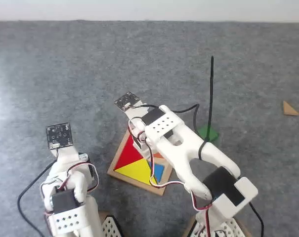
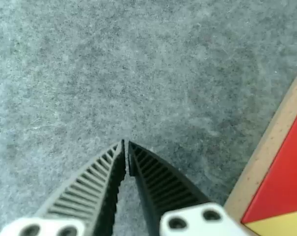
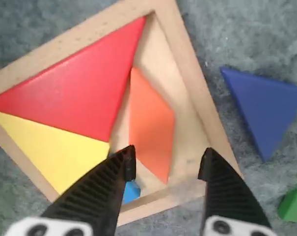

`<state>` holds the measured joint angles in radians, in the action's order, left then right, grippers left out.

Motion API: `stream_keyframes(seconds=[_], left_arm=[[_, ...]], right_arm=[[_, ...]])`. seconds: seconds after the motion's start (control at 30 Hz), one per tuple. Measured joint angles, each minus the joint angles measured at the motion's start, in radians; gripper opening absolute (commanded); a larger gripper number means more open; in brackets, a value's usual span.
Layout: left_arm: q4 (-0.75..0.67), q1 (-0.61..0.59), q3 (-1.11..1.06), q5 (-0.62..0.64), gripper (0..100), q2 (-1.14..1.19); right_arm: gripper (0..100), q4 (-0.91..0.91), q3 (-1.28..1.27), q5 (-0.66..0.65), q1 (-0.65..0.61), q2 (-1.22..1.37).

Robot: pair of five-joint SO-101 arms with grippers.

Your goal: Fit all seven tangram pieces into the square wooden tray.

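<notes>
Probably a robotics lab: wired left arm (image 1: pixel 70 197) and right arm (image 1: pixel 189 153) standing on a grey felt table (image 1: pixel 65 64).

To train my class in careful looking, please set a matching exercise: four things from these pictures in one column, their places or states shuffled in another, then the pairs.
Things
1. red triangle
2. orange parallelogram
3. dark blue triangle
4. left pincer

Places or states
A. on the carpet, outside the tray
B. shut, over bare carpet
C. in the tray, edge against the yellow triangle
D. in the tray, below the open right pincer

Pairs: 1-C, 2-D, 3-A, 4-B
</notes>
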<state>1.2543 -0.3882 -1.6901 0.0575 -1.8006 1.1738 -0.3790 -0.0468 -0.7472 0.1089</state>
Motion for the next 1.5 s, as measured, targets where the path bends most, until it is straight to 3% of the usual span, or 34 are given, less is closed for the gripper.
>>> stream_keyframes(seconds=[0.4,0.8,1.03,1.23,1.5], left_arm=[[0.000,0.000,0.000,0.000,1,0.000],[0.000,0.000,0.000,0.000,1,0.000],[0.000,0.000,0.000,0.000,1,0.000],[0.000,0.000,0.000,0.000,1,0.000],[0.000,0.000,0.000,0.000,1,0.000]], right_arm=[[22.4,-0.029,0.000,0.083,-0.068,0.000],[22.3,-0.072,0.015,0.084,-0.031,0.101],[22.1,-0.054,0.015,0.017,-0.014,0.107],[3.1,-0.054,0.015,0.015,-0.005,0.107],[1.4,-0.025,0.026,-0.017,0.005,0.095]])
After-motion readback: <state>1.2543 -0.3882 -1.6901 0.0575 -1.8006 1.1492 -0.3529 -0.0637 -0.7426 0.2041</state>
